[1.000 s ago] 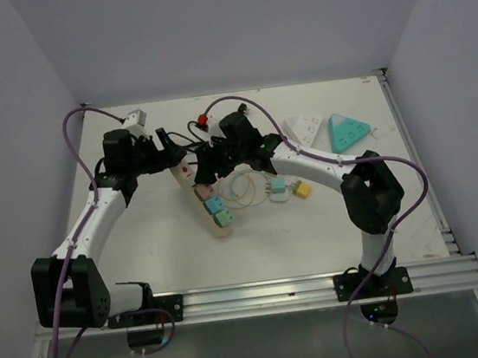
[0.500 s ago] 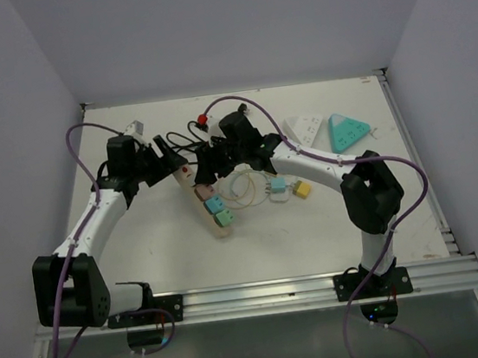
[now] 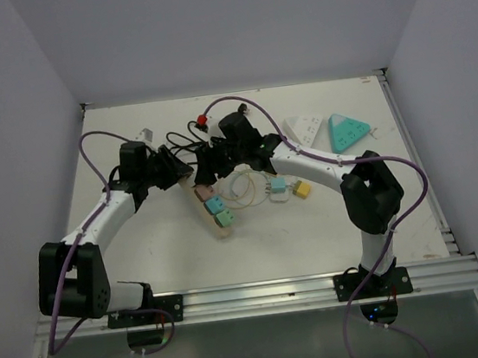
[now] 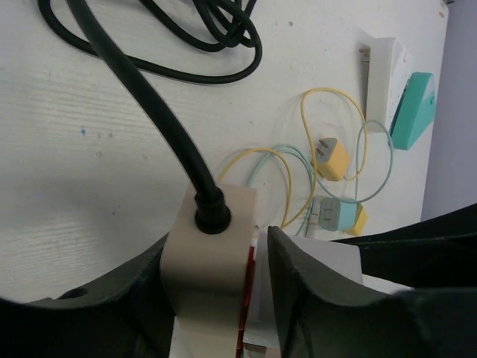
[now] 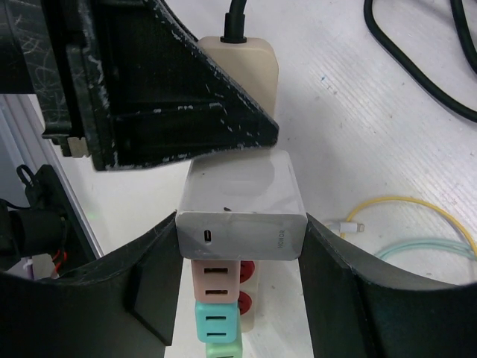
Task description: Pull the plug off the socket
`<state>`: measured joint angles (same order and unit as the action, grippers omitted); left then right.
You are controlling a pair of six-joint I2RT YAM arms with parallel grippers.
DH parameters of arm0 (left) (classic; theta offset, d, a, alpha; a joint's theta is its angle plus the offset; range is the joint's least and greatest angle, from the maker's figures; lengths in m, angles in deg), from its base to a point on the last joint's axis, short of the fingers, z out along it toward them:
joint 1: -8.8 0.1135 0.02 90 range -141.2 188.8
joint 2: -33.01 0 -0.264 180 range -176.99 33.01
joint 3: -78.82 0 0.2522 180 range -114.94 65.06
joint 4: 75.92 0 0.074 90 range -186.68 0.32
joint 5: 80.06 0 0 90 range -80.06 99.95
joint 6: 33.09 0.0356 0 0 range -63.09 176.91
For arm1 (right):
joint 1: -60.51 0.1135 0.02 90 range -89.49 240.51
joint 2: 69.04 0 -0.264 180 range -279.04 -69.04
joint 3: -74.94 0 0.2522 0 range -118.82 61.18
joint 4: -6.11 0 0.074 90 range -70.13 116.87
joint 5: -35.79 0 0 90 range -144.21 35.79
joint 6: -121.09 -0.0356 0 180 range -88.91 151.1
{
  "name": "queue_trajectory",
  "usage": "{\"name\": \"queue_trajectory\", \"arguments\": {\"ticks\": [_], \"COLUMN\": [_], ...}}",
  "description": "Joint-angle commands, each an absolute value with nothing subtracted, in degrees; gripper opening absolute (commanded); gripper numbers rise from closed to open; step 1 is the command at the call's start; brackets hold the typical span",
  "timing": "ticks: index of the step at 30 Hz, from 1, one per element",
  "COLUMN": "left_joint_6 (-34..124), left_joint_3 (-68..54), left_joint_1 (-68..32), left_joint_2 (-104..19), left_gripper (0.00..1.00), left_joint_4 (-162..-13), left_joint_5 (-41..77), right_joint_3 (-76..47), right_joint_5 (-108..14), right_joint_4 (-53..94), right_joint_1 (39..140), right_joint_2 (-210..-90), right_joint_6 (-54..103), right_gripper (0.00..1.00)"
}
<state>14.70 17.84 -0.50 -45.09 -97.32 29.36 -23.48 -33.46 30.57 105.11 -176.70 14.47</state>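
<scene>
Extraction has not started: the white plug sits fully in the strip, mid-table. Right gripper clamps the plug by both sides; left gripper brackets the strip's far cord end (whether it pinches yet, I cannot tell). Left to do: brace the strip, then pull the plug free. No containers show; the strip's nearer sockets hold a pink plug, a teal plug and a green plug.

Top view: 11 o'clock end of the power strip and the white plug are buried under the left fingers and right fingers. Left wrist: strip runs off at 6 o'clock, finger contact at 3 o'clock unclear. Right wrist: green adapter clipped at 6 o'clock.
</scene>
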Motion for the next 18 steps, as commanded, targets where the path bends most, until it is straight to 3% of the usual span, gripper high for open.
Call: {"name": "queue_trajectory", "arguments": {"ticks": [1,2,3,6,9,18], "left_joint_6": [13.6,13.6,14.4,16.6,19.6,26.8], "left_joint_3": [19.0,19.4,19.4,19.4,18.9,17.4], "left_joint_1": [-0.8,-0.9,-0.9,-0.9,-0.9,-0.9], "left_joint_2": [-45.8,-45.8,-45.7,-44.8,-43.8,-40.9], "left_gripper": [0.47,0.42,0.29,0.12,0.00,0.00], "left_joint_4": [-91.4,-91.0,-90.6,-90.7,-90.6,-93.6], "left_joint_5": [28.1,28.0,27.5,25.7,23.5,14.5], "right_joint_3": [-26.6,-26.4,-26.4,-25.6,-24.6,-20.9], "right_joint_5": [-29.9,-29.9,-30.0,-30.2,-30.7,-32.9], "right_joint_4": [24.3,24.2,24.2,24.4,24.9,25.4], "right_joint_1": [105.3,105.3,105.3,105.4,105.3,103.9], "right_joint_2": [-175.9,-175.8,-175.6,-174.9,-173.5,-167.6], "right_joint_6": [13.9,13.8,13.9,13.8,13.0,11.2], "right_gripper": [0.00,0.00,0.00,0.00,0.00,0.00]}}
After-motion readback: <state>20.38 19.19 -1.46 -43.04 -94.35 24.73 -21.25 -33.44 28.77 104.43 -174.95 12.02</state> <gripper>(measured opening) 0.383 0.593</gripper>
